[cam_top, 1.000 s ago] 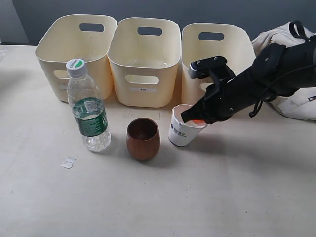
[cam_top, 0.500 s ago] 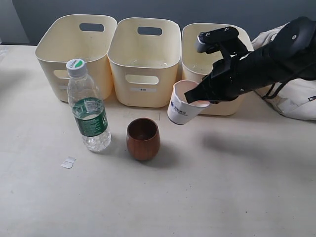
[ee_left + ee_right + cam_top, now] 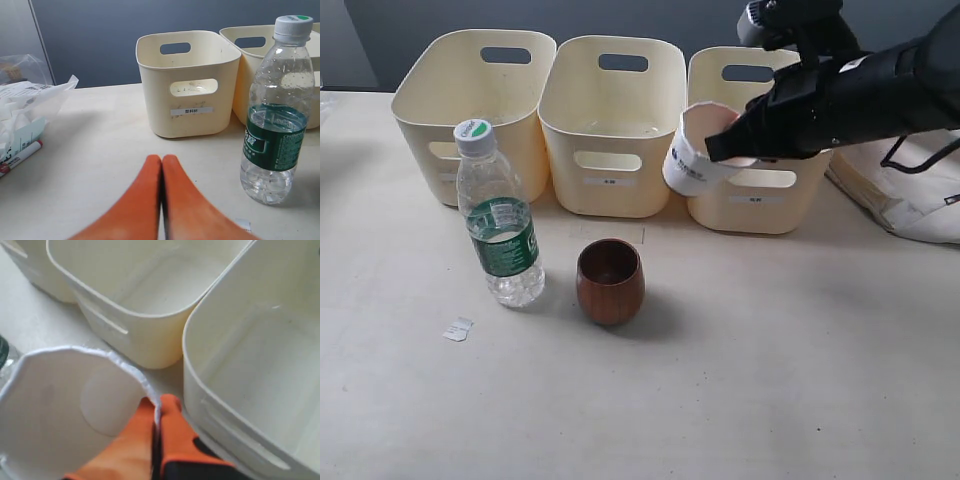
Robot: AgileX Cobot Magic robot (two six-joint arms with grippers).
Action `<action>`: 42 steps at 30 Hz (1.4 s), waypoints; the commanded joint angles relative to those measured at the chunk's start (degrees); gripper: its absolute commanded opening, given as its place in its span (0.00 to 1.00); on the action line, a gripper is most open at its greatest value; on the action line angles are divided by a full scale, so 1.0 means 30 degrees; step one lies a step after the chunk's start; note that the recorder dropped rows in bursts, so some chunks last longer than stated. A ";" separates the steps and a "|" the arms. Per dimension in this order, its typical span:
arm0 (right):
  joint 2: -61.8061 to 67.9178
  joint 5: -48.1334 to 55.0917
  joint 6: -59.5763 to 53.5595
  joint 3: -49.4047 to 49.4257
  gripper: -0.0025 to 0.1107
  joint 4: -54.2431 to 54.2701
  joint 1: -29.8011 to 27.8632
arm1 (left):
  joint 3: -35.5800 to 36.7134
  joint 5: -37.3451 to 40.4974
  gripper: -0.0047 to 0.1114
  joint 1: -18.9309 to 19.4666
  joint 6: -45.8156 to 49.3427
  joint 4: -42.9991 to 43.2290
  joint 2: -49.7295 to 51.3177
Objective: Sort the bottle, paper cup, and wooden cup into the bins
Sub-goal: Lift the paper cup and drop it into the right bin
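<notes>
Right gripper [image 3: 157,412], orange fingers, pinched wall of small white paper cup [image 3: 692,155] at wavy rim; cup was lifted clear of table [image 3: 770,350], tilted, in front of gap between middle and right cream-yellow plastic bins [image 3: 610,125]. Dark printed marks low on cup side; inside looked empty.

Left gripper [image 3: 161,172] well above table, jaws pressed together, holding nothing.

Tall clear plastic bottle [image 3: 498,220], green label, white cap, stood upright. Rounded reddish-brown wooden cup [image 3: 610,281] stood near it, apart. Bins possibly empty, insides only partly visible.
</notes>
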 commanded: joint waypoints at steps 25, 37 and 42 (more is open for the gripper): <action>0.4997 -0.6174 0.1141 -0.3174 0.03 0.0917 -0.2712 | -0.0030 -0.0083 0.04 -0.0016 -0.0068 0.0000 -0.0082; 0.5114 -0.5320 0.1141 -0.3174 0.92 0.0712 -0.2712 | -0.0030 -0.0083 0.04 -0.0016 -0.0068 0.0000 -0.0082; 0.4493 -0.4072 0.1141 -0.3174 0.94 0.0712 -0.2712 | -0.0030 -0.0083 0.04 -0.0016 -0.0068 0.0000 -0.0082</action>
